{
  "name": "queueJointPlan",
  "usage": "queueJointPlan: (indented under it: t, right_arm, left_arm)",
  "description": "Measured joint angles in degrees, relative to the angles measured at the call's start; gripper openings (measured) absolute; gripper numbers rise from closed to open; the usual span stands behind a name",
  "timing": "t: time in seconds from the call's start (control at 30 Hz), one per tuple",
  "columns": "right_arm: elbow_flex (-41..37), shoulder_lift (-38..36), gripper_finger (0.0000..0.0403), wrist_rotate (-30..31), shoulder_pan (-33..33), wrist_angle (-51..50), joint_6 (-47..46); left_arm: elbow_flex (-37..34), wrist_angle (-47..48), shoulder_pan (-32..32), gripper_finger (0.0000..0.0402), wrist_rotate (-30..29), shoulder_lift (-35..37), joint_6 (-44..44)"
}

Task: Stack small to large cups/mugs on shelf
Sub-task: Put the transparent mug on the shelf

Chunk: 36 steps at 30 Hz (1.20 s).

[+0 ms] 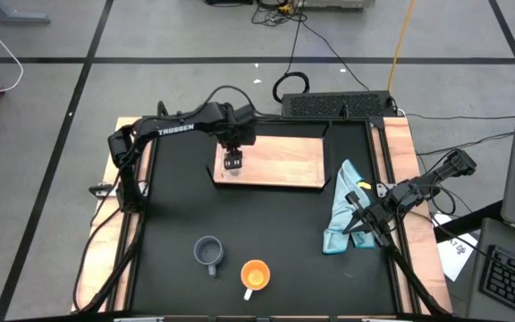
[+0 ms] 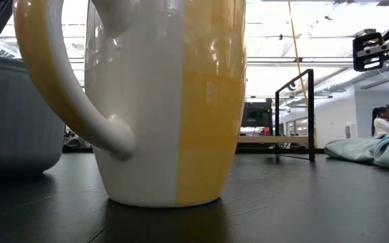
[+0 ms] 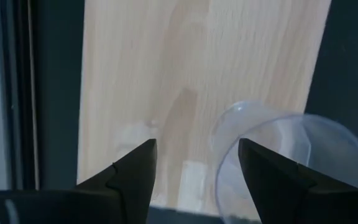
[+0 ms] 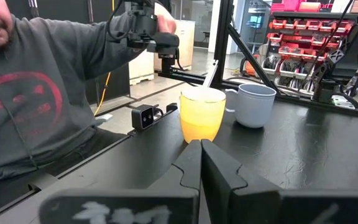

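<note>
The clear glass cup [image 3: 303, 155] stands upright on the left end of the light-wood shelf [image 1: 280, 161]. My left gripper [image 1: 232, 162] is open above it [image 3: 194, 155]. One finger [image 3: 272, 180] shows in front of the cup's rim, the other over bare wood. The blue-grey mug [image 1: 208, 253] and the orange mug with a white handle [image 1: 255, 275] stand upright on the black table near its front edge. They also show in the right wrist view, the orange mug [image 4: 202, 114] and the blue-grey mug [image 4: 255, 104]. My right gripper [image 1: 358, 225] is shut and empty at the table's right, by the cloth. My left gripper points down over the glass cup's rim [image 3: 229, 134], and one finger hides part of it. I cannot tell whether that finger touches the cup. The cup stands on the shelf by its base.
A light-blue cloth [image 1: 342, 206] lies crumpled right of the shelf. The orange mug [image 2: 174, 101] fills the low view, with the blue-grey mug [image 2: 12, 115] beside it. A person in a grey sweatshirt [image 4: 30, 93] is beyond the table's near edge. A keyboard [image 1: 333, 105] lies off the table's right side.
</note>
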<state>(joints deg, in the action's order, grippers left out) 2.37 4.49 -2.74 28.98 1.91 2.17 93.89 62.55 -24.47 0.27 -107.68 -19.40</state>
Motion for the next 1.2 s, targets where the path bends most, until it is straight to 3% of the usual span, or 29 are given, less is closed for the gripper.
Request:
queueJointPlan:
  t: [0.57, 0.83, 1.0, 1.2]
  right_arm:
    - [-0.01, 0.02, 0.0000, -0.02, 0.01, 0.00, -0.50]
    - [-0.01, 0.04, 0.0000, -0.02, -0.01, -0.44, -1.49]
    - [-0.02, 0.09, 0.0000, -0.04, 0.01, -1.13, -1.51]
    - [-0.02, 0.90, 0.0000, -0.06, 0.01, -1.25, -1.49]
  left_arm:
    - [10.09, 13.20, 0.00, 0.0230, -4.33, 0.02, 2.34]
    - [11.65, 16.83, 0.36, 0.0230, 3.50, 3.36, 8.15]
    - [9.30, 14.95, 3.21, 0.0230, 6.39, 6.20, 12.95]
    - [-0.32, 9.29, 8.74, 0.0230, 6.85, 10.20, 16.88]
